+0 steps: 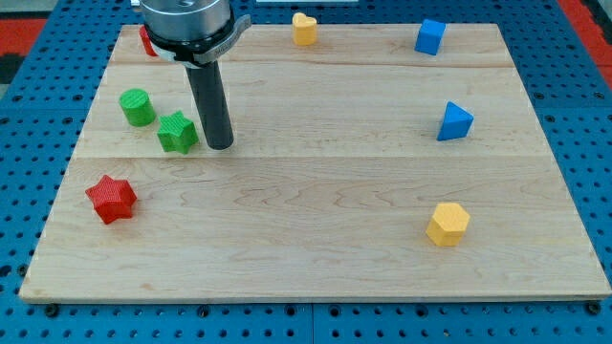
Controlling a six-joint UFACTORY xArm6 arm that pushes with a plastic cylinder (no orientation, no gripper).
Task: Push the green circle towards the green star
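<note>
The green circle [137, 107] stands on the wooden board at the view's left. The green star [177, 132] lies just to its lower right, a small gap between them. My tip [220, 145] rests on the board just to the right of the green star, close to it, and well to the right of the green circle.
A red star [111, 199] lies at the lower left. A red block [147, 41] is partly hidden behind the arm at the top left. A yellow heart [304, 29], a blue cube [430, 36], a blue triangle [455, 122] and a yellow hexagon [448, 224] lie elsewhere on the board [316, 248].
</note>
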